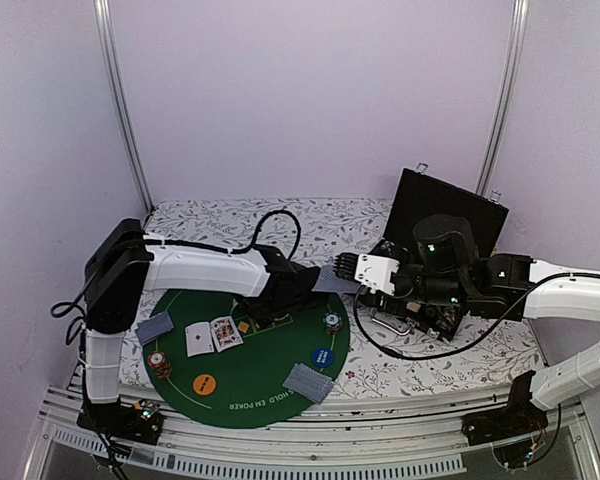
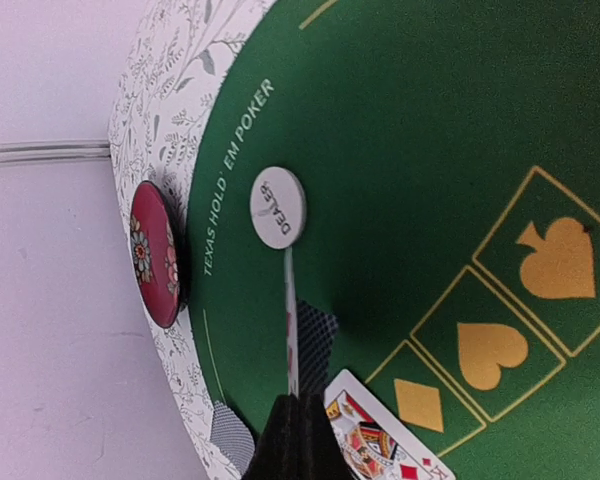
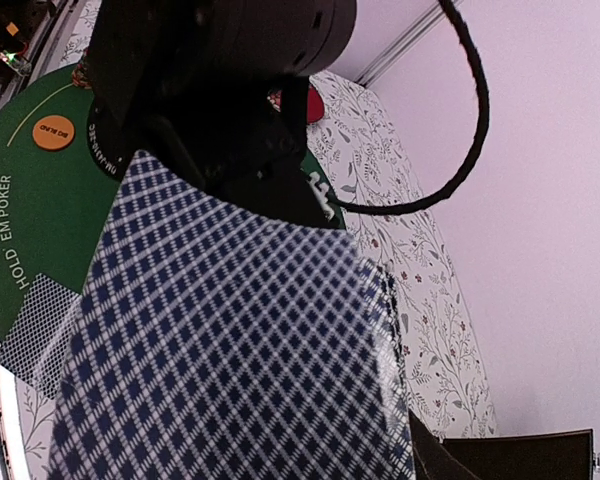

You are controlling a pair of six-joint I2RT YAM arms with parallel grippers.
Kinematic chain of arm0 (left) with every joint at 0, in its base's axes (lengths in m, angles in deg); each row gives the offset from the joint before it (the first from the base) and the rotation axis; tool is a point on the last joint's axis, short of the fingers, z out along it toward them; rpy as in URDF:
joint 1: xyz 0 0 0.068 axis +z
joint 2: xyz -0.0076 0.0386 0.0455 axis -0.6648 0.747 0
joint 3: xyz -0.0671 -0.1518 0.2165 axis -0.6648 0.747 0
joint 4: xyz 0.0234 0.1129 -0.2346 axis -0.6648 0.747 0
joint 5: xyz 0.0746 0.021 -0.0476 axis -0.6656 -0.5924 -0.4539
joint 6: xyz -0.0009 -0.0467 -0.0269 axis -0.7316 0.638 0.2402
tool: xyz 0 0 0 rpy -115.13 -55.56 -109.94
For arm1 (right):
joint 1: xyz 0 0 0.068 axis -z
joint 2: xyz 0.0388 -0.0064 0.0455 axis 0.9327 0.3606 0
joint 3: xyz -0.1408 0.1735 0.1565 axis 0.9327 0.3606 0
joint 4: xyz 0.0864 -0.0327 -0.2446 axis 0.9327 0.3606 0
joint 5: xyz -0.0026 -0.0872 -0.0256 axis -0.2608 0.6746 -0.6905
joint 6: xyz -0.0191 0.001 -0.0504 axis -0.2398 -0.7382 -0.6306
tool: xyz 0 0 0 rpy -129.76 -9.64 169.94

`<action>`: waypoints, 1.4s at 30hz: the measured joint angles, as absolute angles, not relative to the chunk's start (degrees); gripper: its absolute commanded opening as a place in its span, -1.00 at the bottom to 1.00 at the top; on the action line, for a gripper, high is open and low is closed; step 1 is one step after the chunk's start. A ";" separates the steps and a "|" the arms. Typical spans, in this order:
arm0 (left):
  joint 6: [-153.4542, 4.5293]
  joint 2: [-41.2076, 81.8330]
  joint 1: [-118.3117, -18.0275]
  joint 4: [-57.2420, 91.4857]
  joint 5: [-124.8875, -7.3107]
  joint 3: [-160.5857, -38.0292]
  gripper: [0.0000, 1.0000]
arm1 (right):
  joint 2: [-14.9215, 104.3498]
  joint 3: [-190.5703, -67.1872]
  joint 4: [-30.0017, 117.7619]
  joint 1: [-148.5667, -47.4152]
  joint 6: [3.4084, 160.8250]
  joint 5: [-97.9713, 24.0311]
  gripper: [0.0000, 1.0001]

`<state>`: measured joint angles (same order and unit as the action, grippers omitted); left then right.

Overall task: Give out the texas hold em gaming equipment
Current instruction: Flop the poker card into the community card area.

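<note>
Black case (image 1: pixel 450 205) standing open far right, contents hidden behind R arm, w/ right gripper (image 1: pixel 344 271) gripping deck of cards (image 1: pixel 322 280) over far edge of green mat (image 1: pixel 260 395), while only left wrist view is showing left gripper (image 2: pixel 298 420) pinching one card (image 2: pixel 290 330) edge-on nr white dealer button (image 2: pixel 278 205) & red disc (image 2: pixel 155 253).

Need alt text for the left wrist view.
Left gripper shut on a card held edge-on over a green mat, its far end near a white dealer button. A dark red disc sits by the mat's edge; a face-up card lies beside the gripper.
</note>
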<state>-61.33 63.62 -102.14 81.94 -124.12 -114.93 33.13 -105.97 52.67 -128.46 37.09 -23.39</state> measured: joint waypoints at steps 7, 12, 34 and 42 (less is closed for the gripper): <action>-61.38 66.53 -104.19 80.74 -121.08 -112.68 -1.00 | 32.78 -105.97 52.32 -128.48 37.11 -23.37 -0.09; -62.34 65.96 -105.00 77.90 -117.91 -110.86 -1.00 | 32.28 -105.97 52.30 -128.48 37.11 -23.33 -0.09; -66.10 64.67 -108.43 71.72 -111.66 -107.34 -1.00 | 31.29 -105.97 52.30 -128.48 37.13 -22.37 -0.09; -66.36 64.67 -108.43 72.65 -107.77 -108.26 -0.35 | 31.29 -105.95 52.30 -128.48 37.13 -22.37 -0.09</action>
